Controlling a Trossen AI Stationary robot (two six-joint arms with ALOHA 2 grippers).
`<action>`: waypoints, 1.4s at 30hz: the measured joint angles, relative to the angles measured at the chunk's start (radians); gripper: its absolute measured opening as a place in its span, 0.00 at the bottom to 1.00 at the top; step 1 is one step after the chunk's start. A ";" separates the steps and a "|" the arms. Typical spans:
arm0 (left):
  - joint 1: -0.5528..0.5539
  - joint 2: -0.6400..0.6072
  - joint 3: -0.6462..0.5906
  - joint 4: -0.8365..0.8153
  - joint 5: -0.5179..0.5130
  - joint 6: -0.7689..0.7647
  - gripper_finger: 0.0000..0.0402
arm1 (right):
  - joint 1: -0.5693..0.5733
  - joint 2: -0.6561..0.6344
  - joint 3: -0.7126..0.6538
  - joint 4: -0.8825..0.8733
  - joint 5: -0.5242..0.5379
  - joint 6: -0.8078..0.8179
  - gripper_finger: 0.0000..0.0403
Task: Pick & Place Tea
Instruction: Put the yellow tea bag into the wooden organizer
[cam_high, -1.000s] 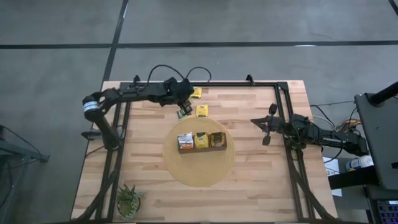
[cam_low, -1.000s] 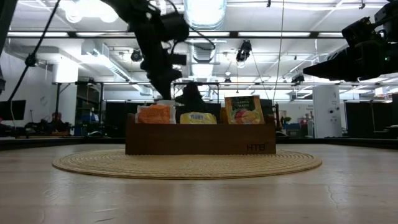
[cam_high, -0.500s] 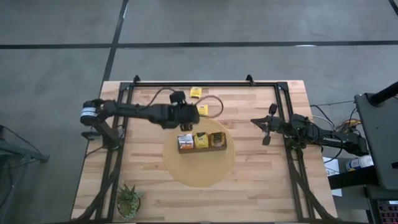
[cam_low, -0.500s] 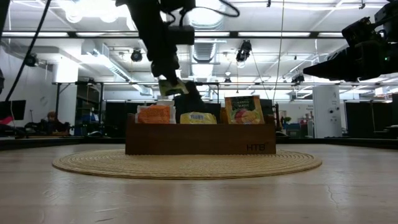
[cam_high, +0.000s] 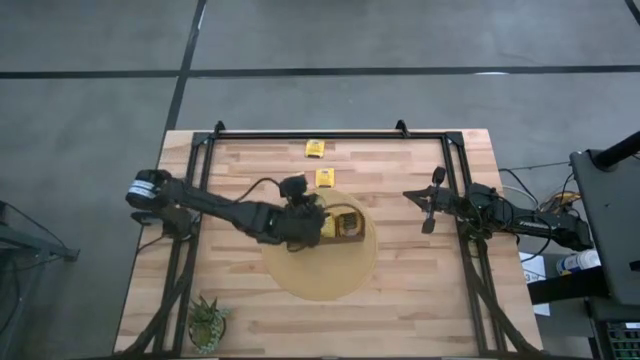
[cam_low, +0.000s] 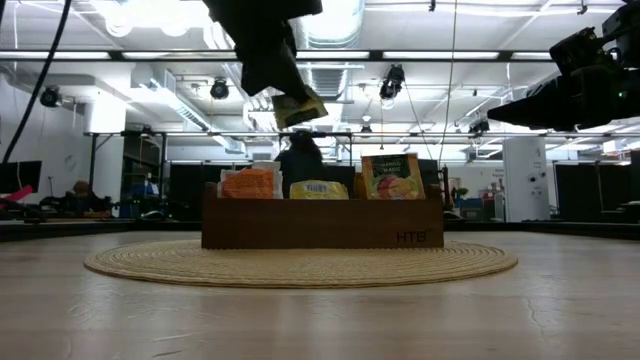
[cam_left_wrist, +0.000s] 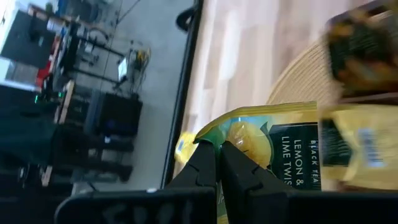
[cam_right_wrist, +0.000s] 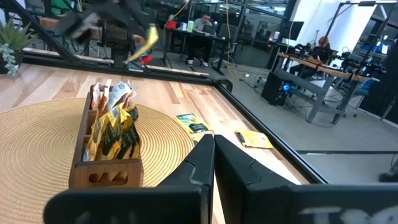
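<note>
My left gripper (cam_high: 308, 222) hangs over the left end of the brown box (cam_high: 346, 226), shut on a yellow-green tea sachet (cam_low: 298, 108). The box stands on a round woven mat (cam_high: 322, 268). In the low view it shows orange (cam_low: 248, 183), yellow (cam_low: 318, 189) and mango-printed (cam_low: 393, 176) sachets standing upright in it. Three more sachets (cam_high: 317, 149) (cam_high: 325, 178) lie flat on the table on the box's far side. My right gripper (cam_right_wrist: 214, 146) waits shut at the table's right edge. My left gripper pinches the sachet near one edge (cam_left_wrist: 233, 134) between its two fingers (cam_left_wrist: 202, 163). The fingers slant downward from the table's left side. The sachet sticks out past the fingertips, tilted, lifted clear above the box (cam_low: 322, 222).
A small potted plant (cam_high: 207, 322) stands at the table's near left corner. A black frame rail (cam_high: 320, 133) runs along the far edge and down both sides. Bare wood lies near and to the right of the mat.
My left gripper has swung from the far side of the table toward the near edge, carrying the sachet from beside the loose sachets to above the box's left end. It has rolled on the way and stayed shut. The sachet stays clear of the table.
</note>
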 joint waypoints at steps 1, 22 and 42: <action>-0.010 0.008 0.000 0.015 -0.002 0.008 0.00 | 0.000 0.000 0.000 0.000 0.000 0.000 0.02; -0.115 0.297 0.205 0.020 -0.121 -0.002 0.00 | 0.000 0.000 0.000 0.000 0.000 0.000 0.02; -0.133 0.406 0.213 -0.115 -0.175 -0.084 0.02 | 0.000 0.000 0.000 0.000 0.000 0.000 0.02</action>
